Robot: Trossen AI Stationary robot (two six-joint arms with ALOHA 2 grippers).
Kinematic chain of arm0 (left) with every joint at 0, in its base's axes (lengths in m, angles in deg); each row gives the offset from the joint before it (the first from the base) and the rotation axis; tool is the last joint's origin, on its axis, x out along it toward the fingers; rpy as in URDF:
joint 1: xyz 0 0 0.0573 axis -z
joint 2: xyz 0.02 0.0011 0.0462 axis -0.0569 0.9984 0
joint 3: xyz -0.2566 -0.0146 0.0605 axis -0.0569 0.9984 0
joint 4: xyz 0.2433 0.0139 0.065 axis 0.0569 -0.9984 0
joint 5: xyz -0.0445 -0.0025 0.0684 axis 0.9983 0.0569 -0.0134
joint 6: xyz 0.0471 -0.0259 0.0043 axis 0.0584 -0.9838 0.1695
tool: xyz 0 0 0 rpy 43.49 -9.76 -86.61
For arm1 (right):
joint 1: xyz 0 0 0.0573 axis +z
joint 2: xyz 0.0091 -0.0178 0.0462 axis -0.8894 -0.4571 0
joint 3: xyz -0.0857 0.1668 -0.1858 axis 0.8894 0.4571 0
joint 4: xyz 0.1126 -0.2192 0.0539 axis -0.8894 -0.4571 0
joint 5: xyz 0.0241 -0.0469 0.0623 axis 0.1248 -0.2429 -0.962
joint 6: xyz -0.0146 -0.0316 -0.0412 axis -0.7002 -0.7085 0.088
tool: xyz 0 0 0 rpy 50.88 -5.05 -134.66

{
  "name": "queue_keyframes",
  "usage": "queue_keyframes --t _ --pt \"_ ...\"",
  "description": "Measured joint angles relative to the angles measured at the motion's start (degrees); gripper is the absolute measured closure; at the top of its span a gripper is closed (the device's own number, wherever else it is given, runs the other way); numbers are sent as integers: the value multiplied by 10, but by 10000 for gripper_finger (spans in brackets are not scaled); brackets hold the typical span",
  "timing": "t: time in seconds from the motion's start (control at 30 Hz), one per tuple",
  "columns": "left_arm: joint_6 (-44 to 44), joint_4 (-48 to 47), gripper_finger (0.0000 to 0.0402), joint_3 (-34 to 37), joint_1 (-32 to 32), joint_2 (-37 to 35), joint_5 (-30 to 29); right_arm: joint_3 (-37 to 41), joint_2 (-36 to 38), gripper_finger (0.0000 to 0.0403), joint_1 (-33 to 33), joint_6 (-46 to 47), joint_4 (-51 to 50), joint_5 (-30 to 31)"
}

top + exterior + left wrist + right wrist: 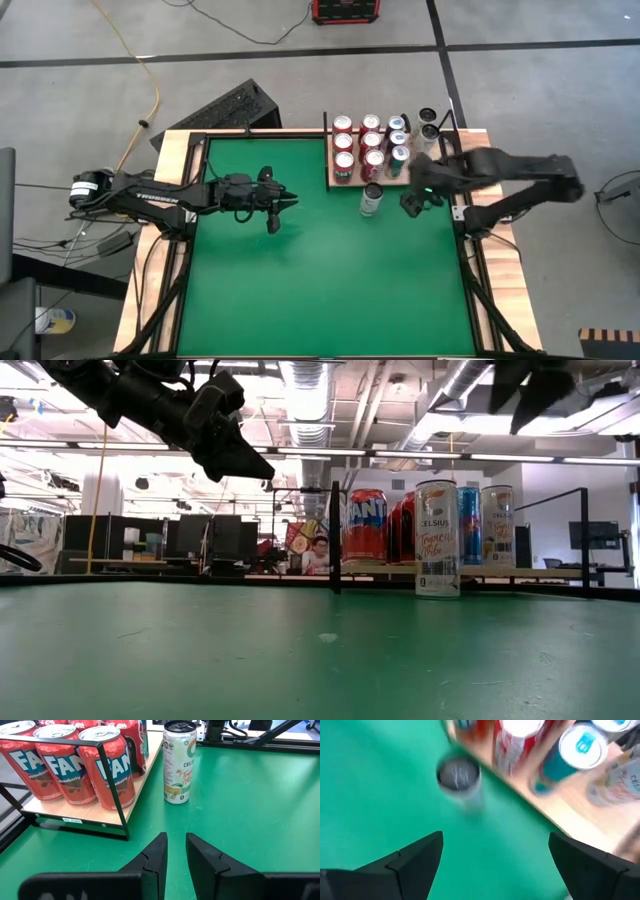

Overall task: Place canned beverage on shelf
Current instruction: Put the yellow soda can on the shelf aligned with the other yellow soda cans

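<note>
A green bench point(320, 270) with pale wooden rails along its sides stands on a grey floor, and the low view looks across it into a large room with ceiling pipes and rows of dark monitors. At the far edge of the bench sits the shelf point(345, 183), a pale wood board with thin black posts, carrying rows of red cans point(344, 144) and a few blue-green and pale ones toward its right end. The canned beverage point(371, 199), a tall white can with a dark top, stands upright on the green surface just in front of the shelf's front edge, not on the board. The right tool point(413, 203) hangs above the bench just to the right of that can, its fingers spread wide and holding nothing. The left tool point(287, 203) hovers over the left middle of the bench, well apart from the can, fingers slightly apart and empty.
</note>
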Motion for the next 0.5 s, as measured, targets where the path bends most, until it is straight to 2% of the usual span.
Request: queue_keyframes --t 0.1,0.23,0.4,0.5 --pt "0 4 345 0 0 0 0 108 80 17 42 81 137 71" --pt "-3 4 345 0 0 0 0 234 127 17 85 103 311 130" --pt "-5 2 345 0 0 0 0 314 110 17 107 101 474 204" --pt "-6 2 345 0 0 0 0 319 79 17 118 91 484 255"
